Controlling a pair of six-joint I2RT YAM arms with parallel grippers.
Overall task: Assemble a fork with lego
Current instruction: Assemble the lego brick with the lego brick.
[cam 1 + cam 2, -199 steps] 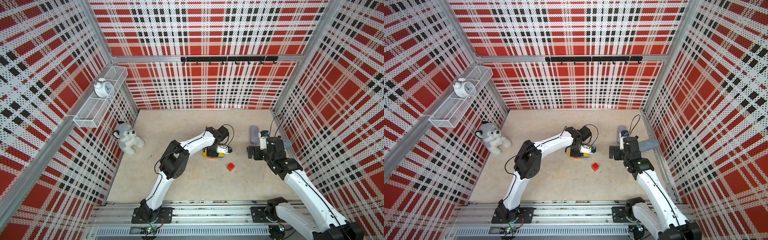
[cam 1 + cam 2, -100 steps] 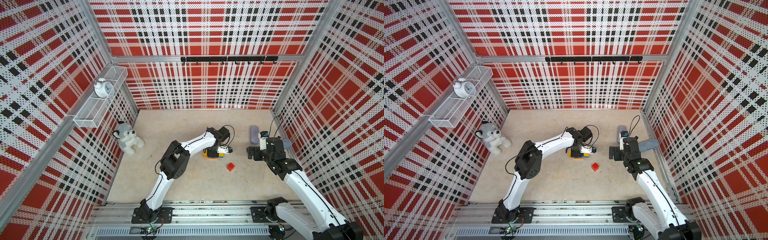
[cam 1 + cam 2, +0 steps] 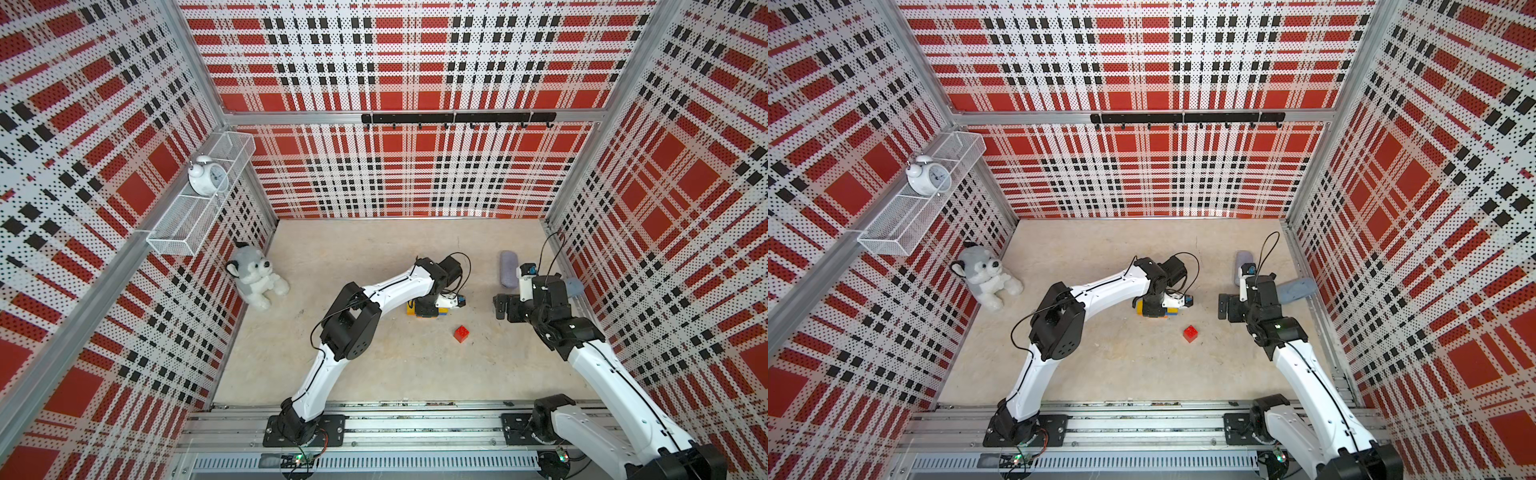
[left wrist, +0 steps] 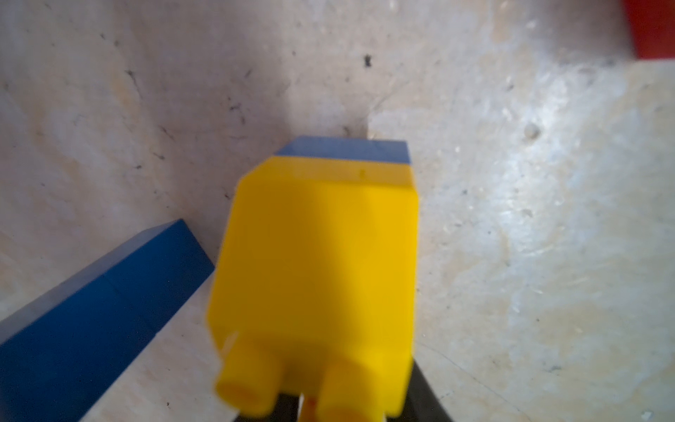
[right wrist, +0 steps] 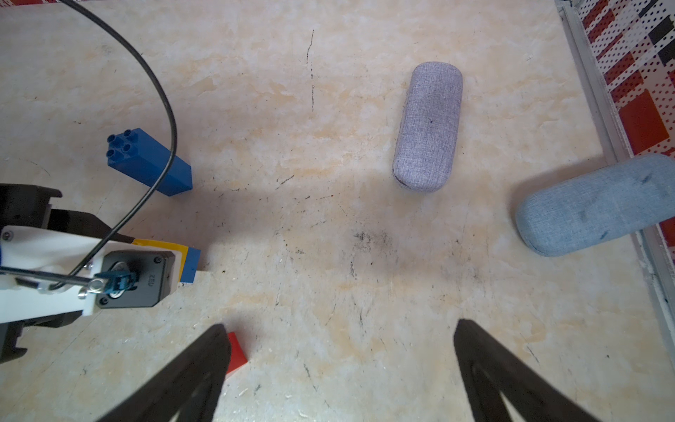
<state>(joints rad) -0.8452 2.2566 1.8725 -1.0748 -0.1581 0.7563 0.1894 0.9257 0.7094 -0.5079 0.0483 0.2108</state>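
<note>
1. Left gripper (image 3: 426, 308) is clamped hard on a yellow brick (image 4: 317, 263), nose down over the middle of the worktop (image 3: 374, 374). The right gripper (image 5: 339, 325) hangs wide open and empty between there and the right edge.
2. Step in hand, as I read it: seating that yellow brick as a prong on the half-built fork (image 3: 411, 309) at mid-worktop. It sits flush on a blue brick (image 4: 343, 150); whether the studs have locked I cannot tell.
3. Next I would push straight down, release, and lift clear without dragging the fork. After that the red brick (image 3: 461, 333), loose just front-right of the fork, wants fetching, and the open gripper is nearest.
4. Counting, big to small: two arms (image 3: 390, 286), each with one gripper.
5. One basket (image 3: 183, 232) on the left wall, one clock (image 3: 205, 179) in it; one dog (image 3: 255, 276) at the left edge.
6. Two cases along the right edge toward the back right corner, apart: lilac case (image 5: 427, 126), grey case (image 5: 599, 204).
7. One bar (image 5: 149, 162), blue, on its side just back of the fork. It looks apart from it, though I am not sure.
8. One orange brick (image 3: 430, 317), a sliver under the gripper.
9. Small bricks: a second yellow patch (image 3: 1139, 306) shows beyond the gripper in a top view, so I judge two yellow; one blue; one red.
</note>
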